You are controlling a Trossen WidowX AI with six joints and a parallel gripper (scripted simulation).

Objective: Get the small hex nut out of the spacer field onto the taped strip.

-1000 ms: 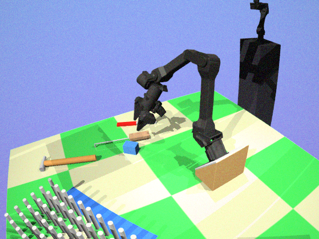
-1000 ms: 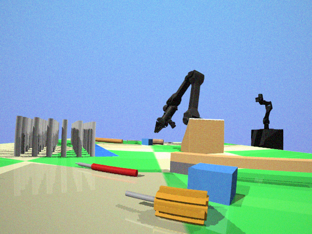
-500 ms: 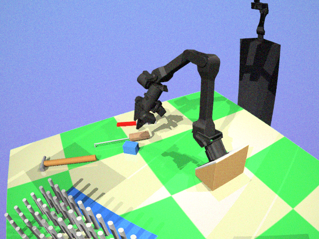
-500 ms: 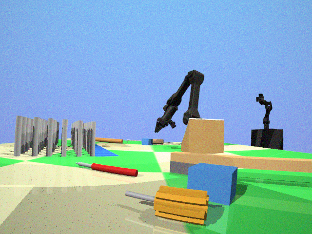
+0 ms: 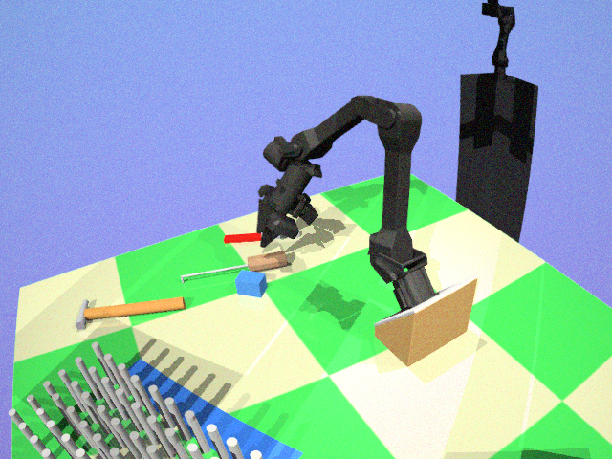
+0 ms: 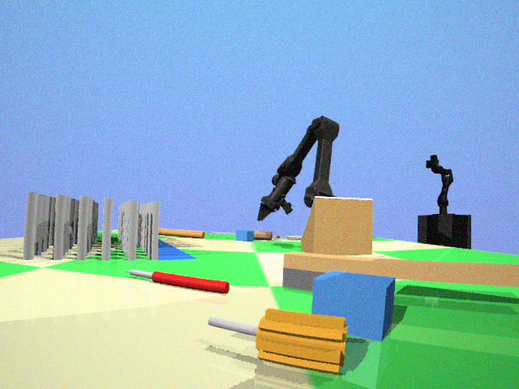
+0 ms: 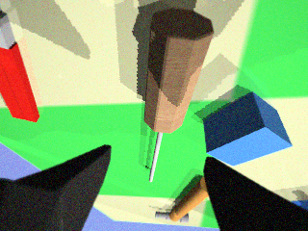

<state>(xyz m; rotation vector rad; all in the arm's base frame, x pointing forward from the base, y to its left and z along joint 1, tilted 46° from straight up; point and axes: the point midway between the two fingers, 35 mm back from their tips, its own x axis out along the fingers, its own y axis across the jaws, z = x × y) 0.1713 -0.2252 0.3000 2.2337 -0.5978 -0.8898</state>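
My gripper point(image 5: 261, 237) point(image 6: 260, 218) point(image 7: 158, 157) is partly open and empty, above the table near the brown-handled hook tool point(image 5: 267, 260) point(image 6: 263, 235) point(image 7: 177, 79). In the wrist view the tool's thin rod runs between and beyond the fingertips; its small bent tip shows in the top view. The tool lies on the table, not gripped. The grey metal spacers point(image 5: 215, 441) point(image 6: 107, 230) stand upright in rows at the lower left of the top view. The blue taped strip point(image 5: 242, 426) point(image 6: 173, 252) lies along their near-arm side. I cannot see the hex nut.
A blue block point(image 5: 251, 284) point(image 6: 244, 235) point(image 7: 250, 144) sits beside the hook tool. A red-handled tool point(image 5: 242, 238) point(image 7: 16, 82) and a hammer point(image 5: 136, 308) point(image 6: 182, 232) point(image 7: 190, 199) lie nearby. The exterior view shows another red-handled tool point(image 6: 188, 281), an orange-handled tool point(image 6: 299, 339) and a blue block point(image 6: 352, 305).
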